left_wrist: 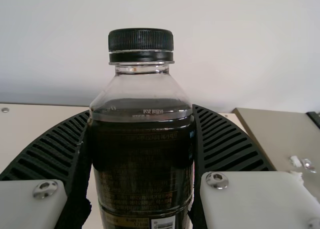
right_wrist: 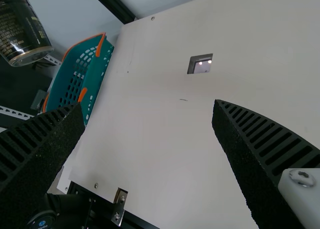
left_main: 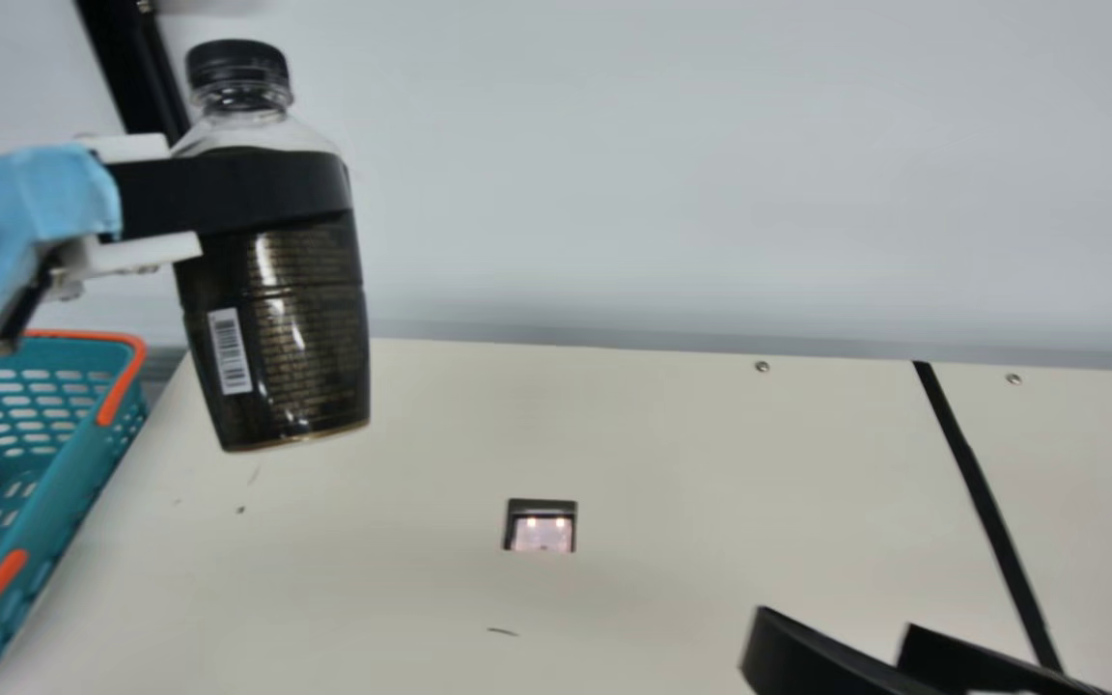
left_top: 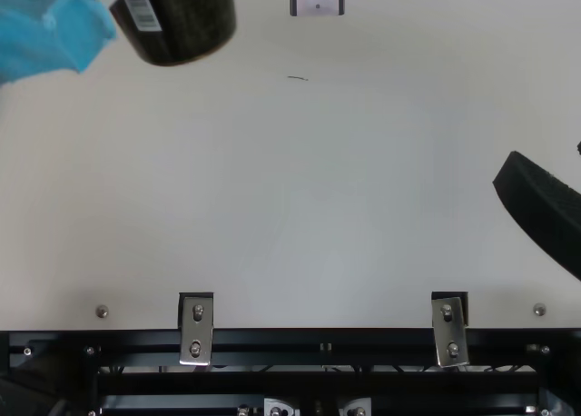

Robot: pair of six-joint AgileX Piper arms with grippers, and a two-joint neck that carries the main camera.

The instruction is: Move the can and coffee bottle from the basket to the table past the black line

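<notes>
Aloft, coffee bottle [left_main: 291, 328] within left gripper [left_main: 319, 185]

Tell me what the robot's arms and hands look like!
The left gripper and the right gripper both have two black, curved fingers with lots of ridges, plus white parts with round silver screws. Light-blue wrapping sits behind the left one.

basket [left_main: 69, 483] by left edge of table [left_main: 672, 454], line [left_main: 979, 483] toward right

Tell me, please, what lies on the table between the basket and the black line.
The main view shows a small dark-framed panel, a few dark marks and a screw there; the bottle is held in the air.
</notes>
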